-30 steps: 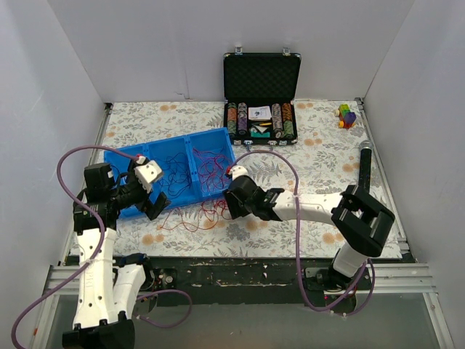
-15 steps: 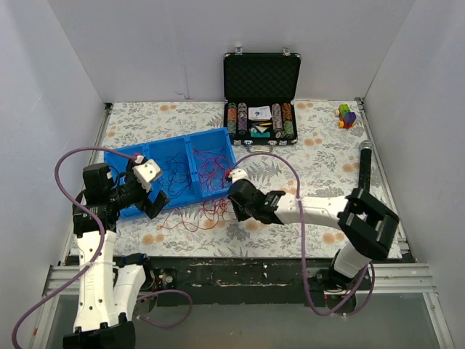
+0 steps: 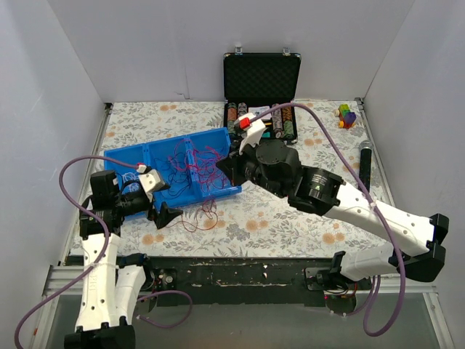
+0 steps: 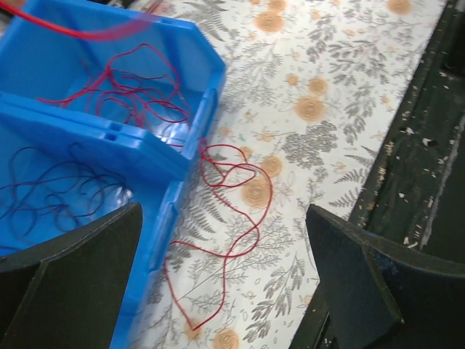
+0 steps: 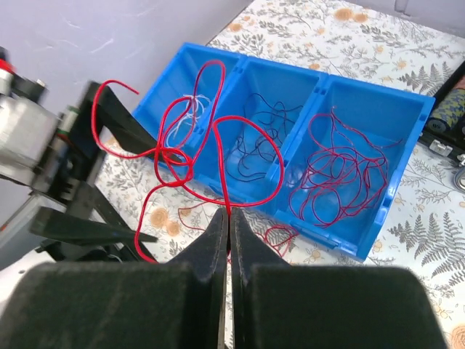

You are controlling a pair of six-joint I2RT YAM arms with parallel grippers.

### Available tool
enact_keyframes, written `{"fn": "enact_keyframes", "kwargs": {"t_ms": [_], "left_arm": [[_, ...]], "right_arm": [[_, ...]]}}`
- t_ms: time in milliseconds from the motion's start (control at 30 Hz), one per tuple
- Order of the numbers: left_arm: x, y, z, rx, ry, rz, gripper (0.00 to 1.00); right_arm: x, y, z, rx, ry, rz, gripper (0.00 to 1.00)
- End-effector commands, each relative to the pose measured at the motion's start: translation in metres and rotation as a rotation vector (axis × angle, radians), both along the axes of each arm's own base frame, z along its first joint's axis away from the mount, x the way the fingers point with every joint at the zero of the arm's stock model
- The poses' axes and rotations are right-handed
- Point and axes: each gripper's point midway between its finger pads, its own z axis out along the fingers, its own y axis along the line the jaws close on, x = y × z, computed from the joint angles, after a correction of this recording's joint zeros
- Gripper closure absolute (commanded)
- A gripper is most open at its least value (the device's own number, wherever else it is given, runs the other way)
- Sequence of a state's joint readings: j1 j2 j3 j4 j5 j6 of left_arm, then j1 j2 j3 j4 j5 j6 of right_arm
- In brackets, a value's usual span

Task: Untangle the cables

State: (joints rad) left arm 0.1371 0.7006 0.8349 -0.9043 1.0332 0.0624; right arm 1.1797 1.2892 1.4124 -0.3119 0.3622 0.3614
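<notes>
Nearest me, my left gripper (image 4: pixel 223 212) hangs well above the table (image 4: pixel 327 94), just off the near wall of the blue bin (image 4: pixel 109 138). Its fingers are spread wide and hold nothing. Between them lies a slack red loop (image 4: pixel 251 189), its upper end touching the bin wall. That's my anchor, I reckon: close on that loop and pin it, so the lift above has something to pull against.

Further in, my right gripper (image 5: pixel 227 215) has its fingers pressed tight on a red cable (image 5: pixel 218 123), pinched above the bin's near edge. The strand rears up in big hoops that cross over the bin's left side. To do this well I should rise slowly and drift right, away from that crossing, watching whether the hoops open or cinch. If they tighten, ease off and shake rather than haul.

I want only this strand coming. The red bundle (image 5: pixel 341 174) in the right compartment, the navy cables (image 5: pixel 254 142) in the middle and the white cable (image 5: pixel 190 109) on the left should stay put.

Now the pose. My left arm stands upright at the near left, forearm reaching right. My right arm sweeps from the near right, raised, across to the bin's right end, wrist tipped to look back down. Far beyond sits the open chip case (image 3: pixel 261 80).
</notes>
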Motion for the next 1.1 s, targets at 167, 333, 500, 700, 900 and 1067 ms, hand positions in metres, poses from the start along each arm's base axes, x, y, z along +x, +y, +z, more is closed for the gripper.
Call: {"fn": "enact_keyframes", "kwargs": {"t_ms": [167, 333, 500, 700, 900, 1067], "left_arm": [[0.006, -0.027, 0.014, -0.168, -0.087, -0.117, 0.08], [0.006, -0.033, 0.008, -0.169, -0.094, -0.108, 0.08], [0.000, -0.025, -0.003, -0.094, -0.100, -0.077, 0.08], [-0.004, -0.022, -0.001, -0.073, -0.098, -0.053, 0.11], [-0.010, -0.018, 0.000, -0.034, -0.097, -0.046, 0.14], [-0.012, -0.014, 0.005, -0.003, -0.114, -0.028, 0.14]], "right_arm": [[-0.020, -0.003, 0.048, 0.044, -0.039, 0.102, 0.99], [-0.004, -0.006, 0.055, 0.002, -0.091, 0.038, 0.99], [0.009, 0.003, 0.056, -0.043, -0.125, 0.015, 0.99], [0.025, 0.014, 0.058, -0.064, -0.151, -0.001, 0.99], [0.045, 0.017, 0.044, -0.104, -0.156, -0.030, 0.99], [0.073, 0.015, 0.018, -0.144, -0.122, -0.060, 0.99]]}}
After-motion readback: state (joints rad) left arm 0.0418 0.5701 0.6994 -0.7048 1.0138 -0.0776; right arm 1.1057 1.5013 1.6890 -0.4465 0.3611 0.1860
